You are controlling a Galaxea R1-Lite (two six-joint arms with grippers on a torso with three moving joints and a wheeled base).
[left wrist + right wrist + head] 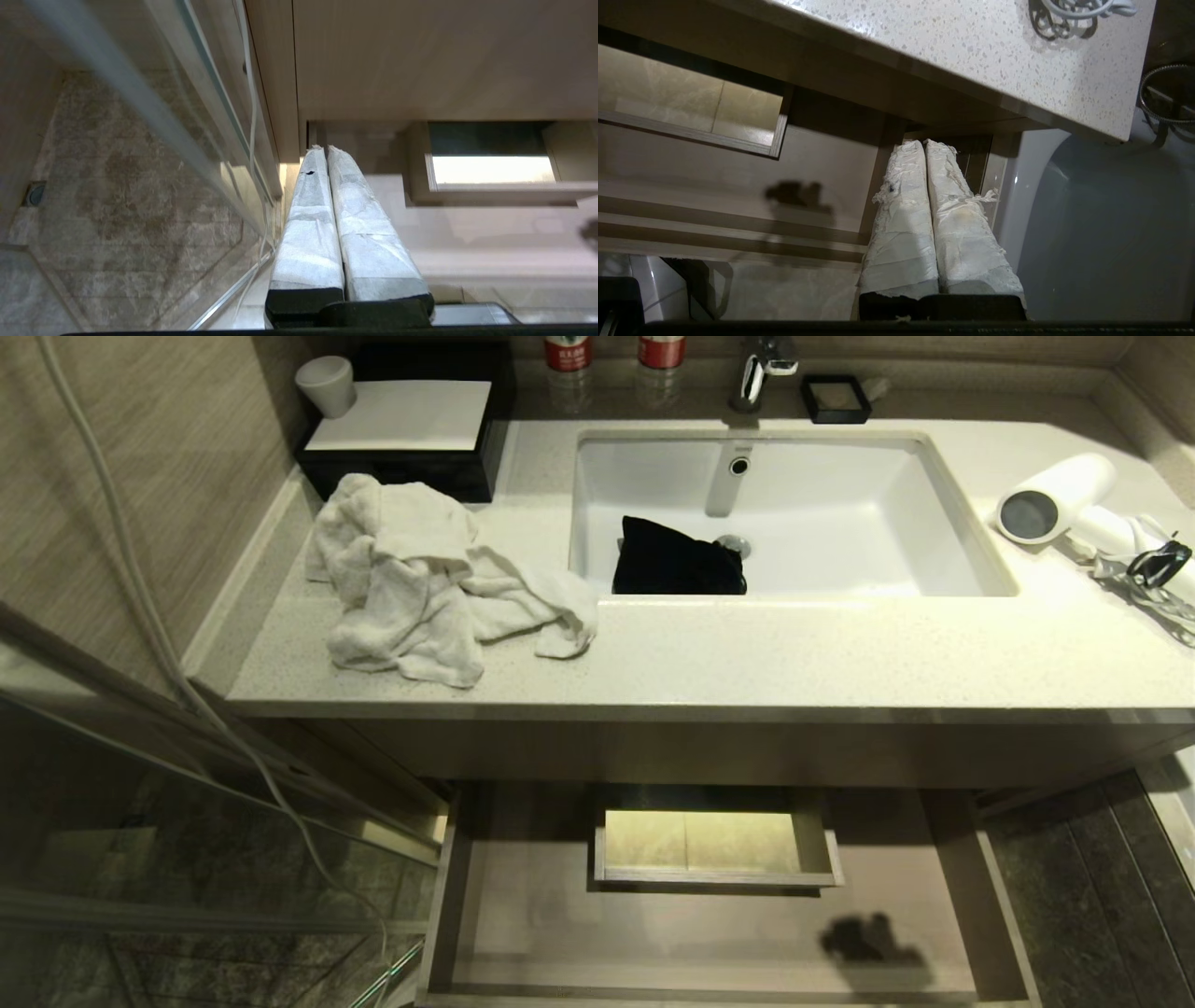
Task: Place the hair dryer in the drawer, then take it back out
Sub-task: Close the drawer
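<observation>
Head view, hair dryer (1060, 497): laid on its side at the far right of the countertop (794, 653), right of the sink basin (840, 541), its dark grey round end turned toward the basin; the coiled cord with a black tie (1158, 565) is bunched just to its right. It is not in the drawer.
Head view, drawer (523, 915): pulled open below the counter, at the near edge; a boxed rectangular cutout (714, 845) is set in the middle of its floor, and a dark shadow is cast on the floor to the near right.
Head view, other items: a crumpled white towel (420, 579) is spread on the left of the counter, one end touching the basin's rim; a black cloth pouch (674, 560) is lying in the basin by the drain; a black box with a white top (401, 425) and a white cup (327, 385) are placed at the far left; a faucet (761, 373) and two red-labelled bottles (611, 350) are seen at the far edge.
Head view, writing: white marks are seen on the bottle labels, but they cannot be read.
Head view, arms: neither is seen.
Left wrist view, left gripper (325, 151): its white-wrapped fingers are pressed together on nothing, held near the open drawer's left end, beside a glass panel (140, 140).
Right wrist view, right gripper (923, 145): its wrapped fingers are likewise closed and empty, held near the drawer's right end, under the counter edge; the cord's coils are seen on the counter beyond.
</observation>
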